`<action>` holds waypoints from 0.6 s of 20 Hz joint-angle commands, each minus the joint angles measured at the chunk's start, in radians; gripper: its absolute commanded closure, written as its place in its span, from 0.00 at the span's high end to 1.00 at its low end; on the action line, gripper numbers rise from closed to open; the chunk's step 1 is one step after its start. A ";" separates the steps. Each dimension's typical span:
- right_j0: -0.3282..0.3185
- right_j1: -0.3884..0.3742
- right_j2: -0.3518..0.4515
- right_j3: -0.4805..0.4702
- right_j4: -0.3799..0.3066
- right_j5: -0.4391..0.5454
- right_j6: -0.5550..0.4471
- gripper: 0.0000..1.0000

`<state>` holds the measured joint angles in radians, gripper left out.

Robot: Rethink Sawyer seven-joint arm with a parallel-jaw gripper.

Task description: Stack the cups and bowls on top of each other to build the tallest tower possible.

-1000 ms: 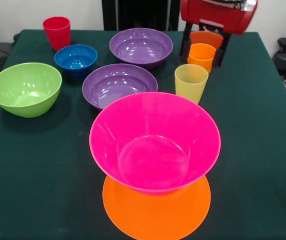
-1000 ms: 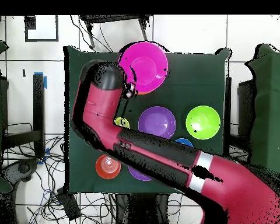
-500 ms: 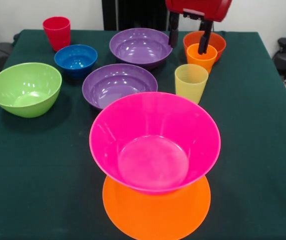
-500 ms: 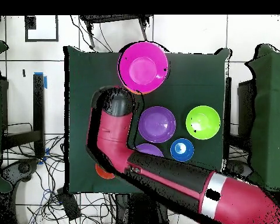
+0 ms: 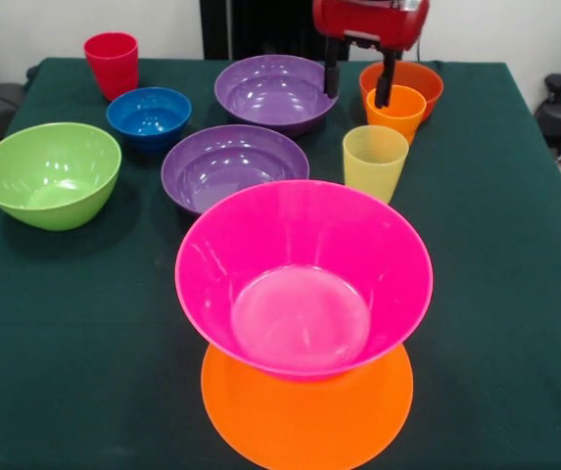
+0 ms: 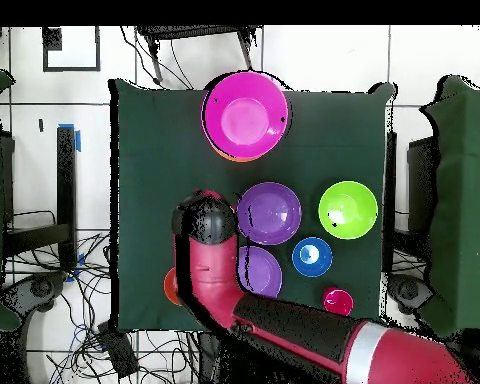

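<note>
**Tower at two pieces, gripper empty over the far cups**

Dark green cloth (image 5: 495, 294) covers the table. On it the tower's start: a glossy pink plastic bowl (image 5: 304, 279) sits upright on the wide orange bowl (image 5: 309, 416), turned rim-down as a steady base, well in front of the gripper (image 5: 356, 80). The gripper hangs with fingers spread, holding nothing. One finger overlaps the orange-yellow plastic tumbler (image 5: 396, 111), which stands before the small red-orange bowl (image 5: 412, 76); the other is beside the farther purple bowl (image 5: 276, 92). Just in front stands the translucent yellow tumbler (image 5: 375, 161). Likely a grasp is being lined up.
</note>
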<state>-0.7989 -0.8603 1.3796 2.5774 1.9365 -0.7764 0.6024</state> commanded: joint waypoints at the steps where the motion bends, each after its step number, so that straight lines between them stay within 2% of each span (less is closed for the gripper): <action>1: 0.036 0.064 -0.280 0.179 -0.265 0.117 0.476 1.00; 2: 0.034 0.076 -0.301 0.182 -0.316 0.106 0.508 1.00; 5: 0.031 0.101 -0.357 0.181 -0.410 0.095 0.544 1.00; 8: 0.050 0.102 -0.396 0.156 -0.408 0.116 0.519 1.00; 12: 0.073 0.111 -0.444 0.146 -0.435 0.140 0.539 1.00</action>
<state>-0.7831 -0.8053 1.0774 2.7033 1.5411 -0.7476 1.0251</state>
